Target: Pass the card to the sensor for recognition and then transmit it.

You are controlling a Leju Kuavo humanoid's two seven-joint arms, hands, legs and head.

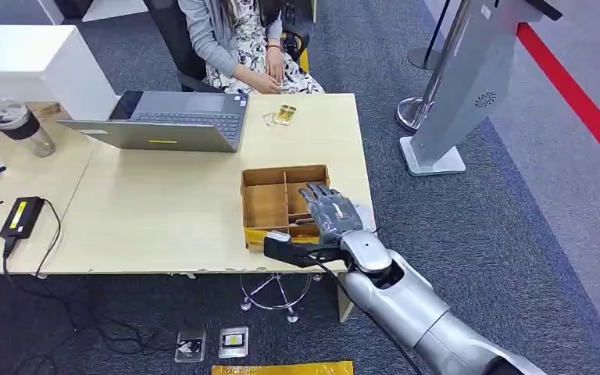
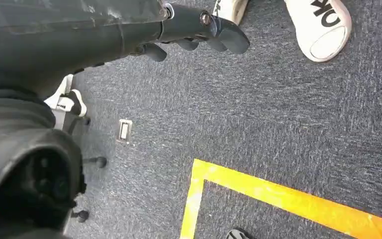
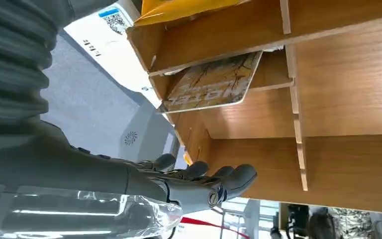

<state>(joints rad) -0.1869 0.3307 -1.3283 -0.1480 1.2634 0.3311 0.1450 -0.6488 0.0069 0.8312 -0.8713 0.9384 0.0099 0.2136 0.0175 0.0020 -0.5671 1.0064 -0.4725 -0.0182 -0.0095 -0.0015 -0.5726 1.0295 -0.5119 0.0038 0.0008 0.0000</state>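
Observation:
A brown patterned card point(image 3: 214, 82) leans inside one compartment of the wooden divided box point(image 1: 281, 173) near the table's right front corner. My right hand point(image 1: 330, 211) hovers over the box's right-hand compartments with its fingers stretched and apart, holding nothing; in the right wrist view its fingers point(image 3: 199, 179) stay clear of the card. A white flat device with a QR label point(image 3: 112, 42) lies just outside the box, toward the table's right edge. My left hand point(image 2: 189, 35) hangs beside my body over the carpet, fingers loose and holding nothing.
An open laptop point(image 1: 180, 117) stands behind the box, with a person point(image 1: 234, 39) seated past it. A bottle point(image 1: 19, 125) and a black adapter with its cable point(image 1: 22, 216) lie at the left. A grey kiosk stand point(image 1: 453, 101) rises right of the table.

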